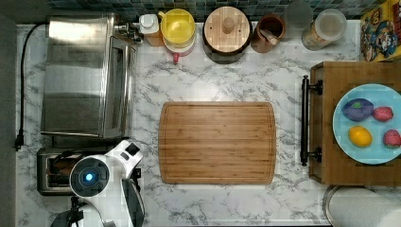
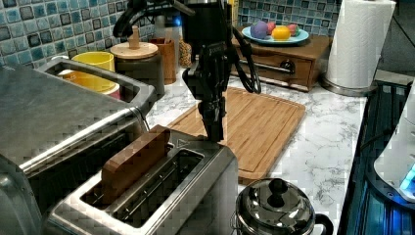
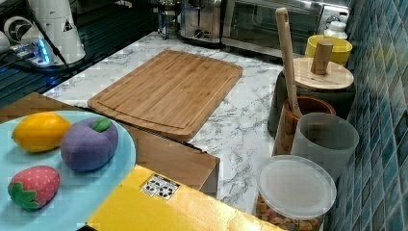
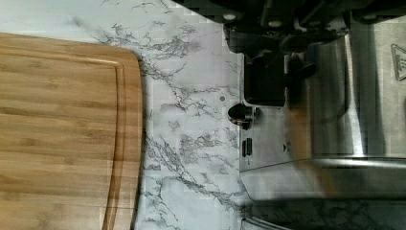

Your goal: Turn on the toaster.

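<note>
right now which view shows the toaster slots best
The left view: the toaster sits close up, both long slots open to the camera, a brown slice standing in one. In the top view the arm covers much of the toaster. The right view has it small and far off.

Black fingers (image 4: 266,81) against the steel toaster (image 4: 330,120), marble counter (image 4: 191,120) and wooden cutting board (image 4: 62,129) alongside.

toaster (image 2: 161,196) beside toaster oven (image 2: 54,127), claw (image 2: 214,132) above
</note>
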Tool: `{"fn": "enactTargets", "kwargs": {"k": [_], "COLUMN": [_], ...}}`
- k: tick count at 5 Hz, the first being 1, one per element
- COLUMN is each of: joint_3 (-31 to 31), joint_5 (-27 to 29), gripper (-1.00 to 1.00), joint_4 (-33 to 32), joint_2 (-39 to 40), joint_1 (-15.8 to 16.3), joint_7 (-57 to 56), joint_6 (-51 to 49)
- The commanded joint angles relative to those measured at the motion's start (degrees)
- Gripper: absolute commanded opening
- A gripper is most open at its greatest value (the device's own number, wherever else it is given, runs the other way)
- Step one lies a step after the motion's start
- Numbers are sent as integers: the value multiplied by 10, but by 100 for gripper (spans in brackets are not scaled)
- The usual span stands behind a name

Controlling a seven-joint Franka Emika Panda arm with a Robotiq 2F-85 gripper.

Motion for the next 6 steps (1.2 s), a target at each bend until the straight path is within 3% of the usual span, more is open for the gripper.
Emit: {"fn": "enactTargets", "kwargs": {"k": [1, 3, 5, 6], "joint_3": [11, -7, -7, -25], "joint_5": [-8, -16, 29, 35], "gripper": [-100, -100, -100, -100], "joint_4": [40, 26, 4, -32], "joint_2": [19, 39, 50, 61], "joint_1": [-1, -21, -14, 12], "joint_7": [40, 55, 21, 14], "joint_6": [38, 34, 49, 64]}}
